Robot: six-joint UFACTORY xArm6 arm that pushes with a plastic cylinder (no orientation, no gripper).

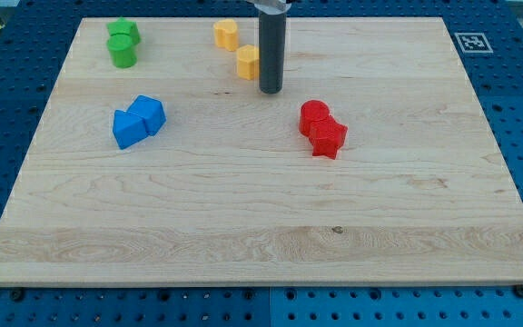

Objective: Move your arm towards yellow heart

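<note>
A yellow heart-like block [226,34] lies near the view's top, left of centre. A second yellow block [248,62], angular in shape, lies just below and to its right. My rod comes down from the top edge and my tip [270,91] rests on the board just right of and slightly below the second yellow block, very close to it. The yellow heart is up and to the left of my tip, beyond that second yellow block.
Two green blocks [123,43] sit at the top left. Two blue blocks [139,120] lie at the left middle. Two red blocks [322,130] lie right of centre, below and right of my tip. The wooden board [261,236] rests on a blue pegboard table.
</note>
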